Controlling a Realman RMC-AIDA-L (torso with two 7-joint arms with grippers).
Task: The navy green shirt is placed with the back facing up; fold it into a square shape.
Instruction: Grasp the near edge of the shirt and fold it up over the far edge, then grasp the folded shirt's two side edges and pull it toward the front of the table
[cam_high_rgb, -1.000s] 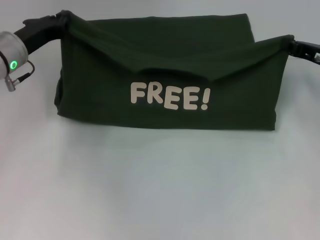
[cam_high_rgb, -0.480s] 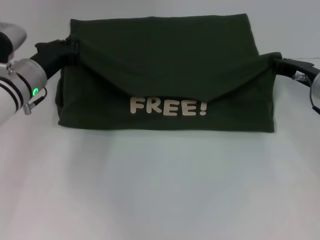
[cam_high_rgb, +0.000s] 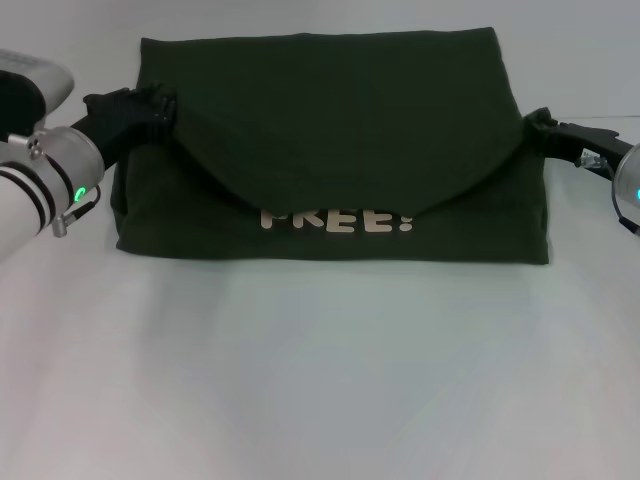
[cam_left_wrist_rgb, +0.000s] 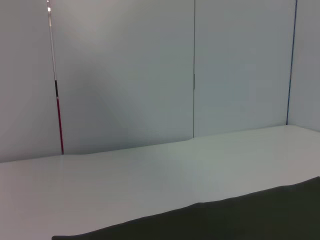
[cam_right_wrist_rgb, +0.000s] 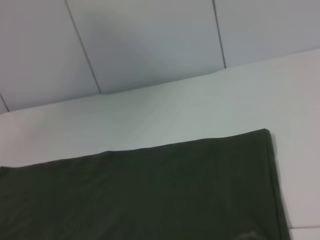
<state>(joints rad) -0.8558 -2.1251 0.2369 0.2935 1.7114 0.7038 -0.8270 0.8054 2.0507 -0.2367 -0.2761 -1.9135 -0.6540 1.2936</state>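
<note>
Pale lettering (cam_high_rgb: 335, 220) on the navy green shirt (cam_high_rgb: 330, 110) half covered by the sagging fold, left gripper (cam_high_rgb: 160, 105) and right gripper (cam_high_rgb: 535, 130) fingertips buried in bunched cloth, both arms cut off at the side edges

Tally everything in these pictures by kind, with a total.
Shirts: 1, the navy green shirt
Grippers: 2, left gripper and right gripper, each pinching a shirt edge
Tables: 1, white table
Total: 4

The large dark olive-green cloth T-shirt (cam_high_rgb: 330, 120) is plain across its upper layer; beneath that layer's edge, pale cream printed lettering (cam_high_rgb: 335, 220) peeks out. Around the shirt lies the plain white bench (cam_high_rgb: 320, 380). Both hands beside the shirt, left hand (cam_high_rgb: 150, 105) and right hand (cam_high_rgb: 545, 133), are black.
</note>
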